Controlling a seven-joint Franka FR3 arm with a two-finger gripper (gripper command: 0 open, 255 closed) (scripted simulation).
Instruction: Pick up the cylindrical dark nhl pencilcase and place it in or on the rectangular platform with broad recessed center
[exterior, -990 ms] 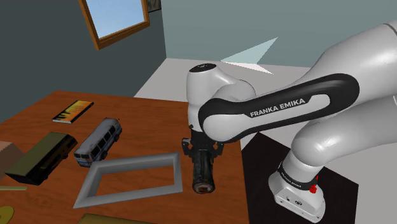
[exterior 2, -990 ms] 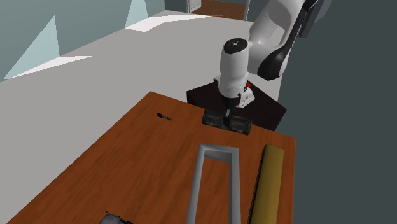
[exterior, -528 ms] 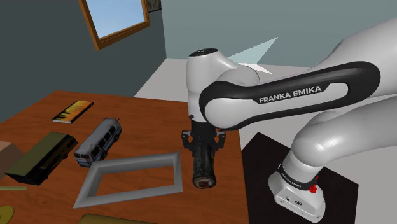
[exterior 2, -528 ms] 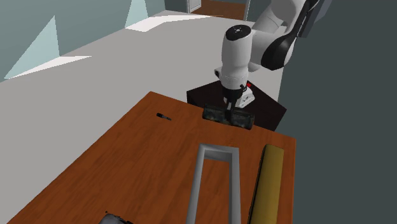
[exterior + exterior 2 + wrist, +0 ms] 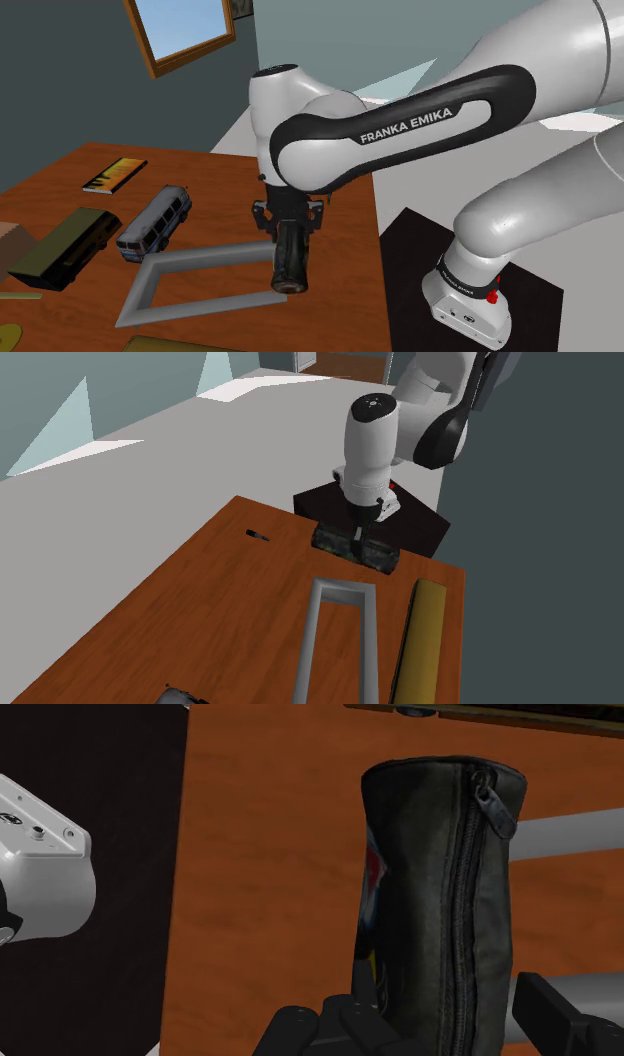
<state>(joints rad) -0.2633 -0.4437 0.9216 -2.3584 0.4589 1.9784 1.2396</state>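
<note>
Dark, leather-look cylindrical pencilcase [image 5: 291,268] sits clamped across its middle in the black gripper [image 5: 290,238], both fingers pressed against its sides. Wrist view: pencilcase [image 5: 430,884] stands between the fingers [image 5: 555,1019], with a zip running along its length, the zip pull [image 5: 496,804] at the far end and a coloured logo patch on the side. Gripper [image 5: 445,1016] is closed on it. Shoulder view: case lies roughly level, one round end towards the camera, over the short rail of the grey rectangular platform [image 5: 140,290] nearest the stand. Contact with the rail: cannot tell. Second exterior view: pencilcase [image 5: 378,556] hangs crosswise under the gripper [image 5: 357,536], just beyond the platform's [image 5: 311,642] end rail and near the table edge by the black stand [image 5: 425,527]. Brown wooden table [image 5: 215,185] also carries a blue-grey toy bus [image 5: 155,222], a dark olive bus [image 5: 65,248], a flat card [image 5: 114,175] and an olive roll [image 5: 425,637] beside the platform.
</note>
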